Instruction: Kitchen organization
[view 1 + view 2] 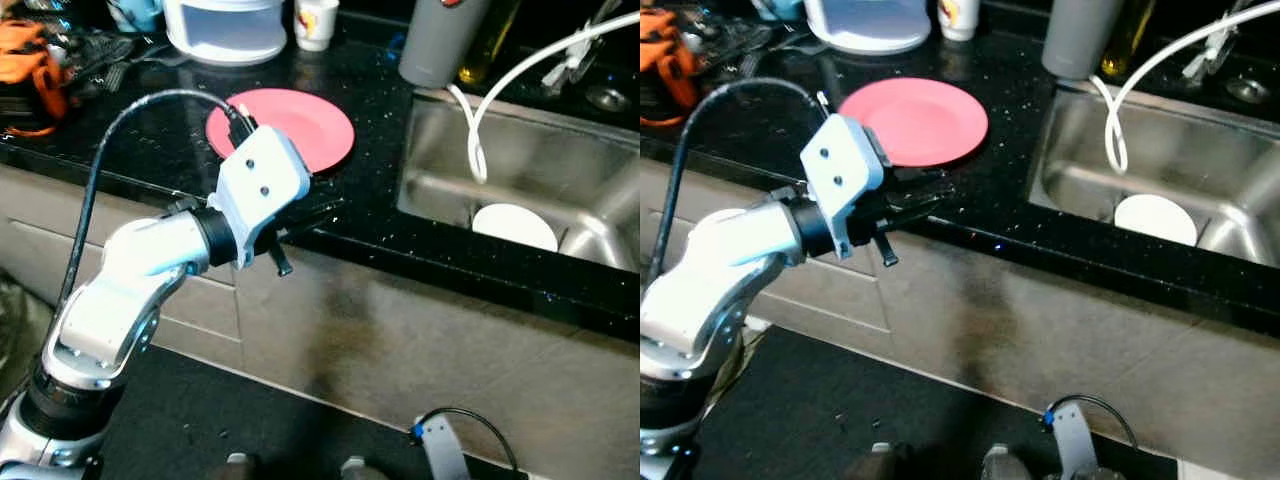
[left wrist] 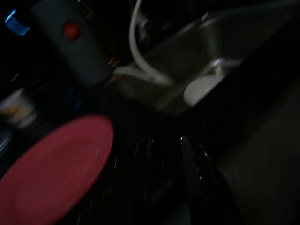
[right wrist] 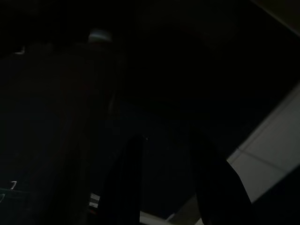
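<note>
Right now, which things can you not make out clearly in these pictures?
- Left gripper: dark and blurred in the left wrist view; past its own wrist, its fingers blend into the black counter in the eye views.
- Red plate: near edge hidden by that wrist.
- White dish in the sink: too small to identify.
- Right wrist view: nearly black.

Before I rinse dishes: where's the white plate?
The white plate lies in the steel sink, to the robot's right, below the white hose.

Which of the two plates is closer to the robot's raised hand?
The pink plate on the counter, right by the left gripper; the white plate lies in the sink.
</note>
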`<state>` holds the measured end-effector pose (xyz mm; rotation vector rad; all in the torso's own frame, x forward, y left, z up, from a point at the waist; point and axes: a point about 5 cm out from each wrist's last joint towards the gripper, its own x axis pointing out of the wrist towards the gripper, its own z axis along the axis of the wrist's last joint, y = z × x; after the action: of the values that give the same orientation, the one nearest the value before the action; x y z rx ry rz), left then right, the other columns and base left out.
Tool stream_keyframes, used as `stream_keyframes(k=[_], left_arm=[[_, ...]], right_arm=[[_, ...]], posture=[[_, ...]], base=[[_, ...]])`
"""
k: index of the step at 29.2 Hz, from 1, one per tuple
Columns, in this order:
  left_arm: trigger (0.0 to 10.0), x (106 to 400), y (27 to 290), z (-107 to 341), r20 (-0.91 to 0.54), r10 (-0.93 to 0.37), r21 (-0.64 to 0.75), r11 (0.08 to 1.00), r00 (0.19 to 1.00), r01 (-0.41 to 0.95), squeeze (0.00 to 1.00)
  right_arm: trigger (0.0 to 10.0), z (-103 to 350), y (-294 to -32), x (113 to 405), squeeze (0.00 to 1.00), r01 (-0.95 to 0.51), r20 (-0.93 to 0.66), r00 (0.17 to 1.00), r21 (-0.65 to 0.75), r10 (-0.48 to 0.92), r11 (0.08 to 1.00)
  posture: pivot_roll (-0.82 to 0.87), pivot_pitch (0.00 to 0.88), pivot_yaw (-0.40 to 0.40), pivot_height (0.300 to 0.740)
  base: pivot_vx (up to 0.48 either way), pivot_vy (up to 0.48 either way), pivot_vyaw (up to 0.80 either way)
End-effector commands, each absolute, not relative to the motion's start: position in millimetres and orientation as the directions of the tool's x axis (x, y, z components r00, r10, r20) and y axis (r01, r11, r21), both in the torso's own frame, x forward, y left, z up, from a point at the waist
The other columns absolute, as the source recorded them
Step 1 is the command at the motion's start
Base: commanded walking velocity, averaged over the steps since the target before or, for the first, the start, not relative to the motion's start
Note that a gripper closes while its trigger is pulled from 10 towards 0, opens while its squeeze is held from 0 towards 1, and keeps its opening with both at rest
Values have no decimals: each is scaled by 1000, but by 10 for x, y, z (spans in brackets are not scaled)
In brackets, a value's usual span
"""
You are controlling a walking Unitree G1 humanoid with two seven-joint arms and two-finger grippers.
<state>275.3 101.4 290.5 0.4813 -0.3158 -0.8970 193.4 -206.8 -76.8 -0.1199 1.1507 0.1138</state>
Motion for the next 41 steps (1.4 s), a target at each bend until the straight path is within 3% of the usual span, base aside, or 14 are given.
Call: stream_keyframes(k=[1,6,14,16,22,29,41], left_arm=[[10000,2764,1012,2927,95,-800,517,548,592,658,0],[10000,2872,1110,2976,191,-721,462,664,666,587,0],[10000,2987,1202,2987,235,-637,435,744,734,507,0],[10000,3019,1239,2984,276,-583,447,782,764,434,0],[10000,3046,1245,2946,261,-587,414,785,767,460,0],[10000,3036,1307,2936,270,-599,340,792,754,508,0],[10000,3014,1254,2913,276,-619,327,780,735,534,0]], right_arm=[[10000,-789,-2089,1884,0,-142,-920,392,-32,27,989],[10000,-782,-2079,1896,0,-178,-916,398,-24,50,984],[10000,-783,-2076,1896,0,-185,-917,395,-22,54,983],[10000,-783,-2077,1895,0,-180,-917,395,-22,52,983],[10000,-784,-2086,1895,0,-162,-916,400,-30,38,986],[10000,-783,-2100,1894,0,-144,-916,401,-38,23,989],[10000,-780,-2110,1898,0,-143,-915,403,-50,12,989]], posture=[[75,178,-46,740],[75,180,-49,740],[75,181,-49,740],[73,180,-49,740],[73,179,-50,740],[73,178,-52,740],[70,177,-54,740]], base=[[0,0,0],[0,0,469],[0,0,780],[0,0,781],[0,0,765],[0,0,0],[112,0,0]])
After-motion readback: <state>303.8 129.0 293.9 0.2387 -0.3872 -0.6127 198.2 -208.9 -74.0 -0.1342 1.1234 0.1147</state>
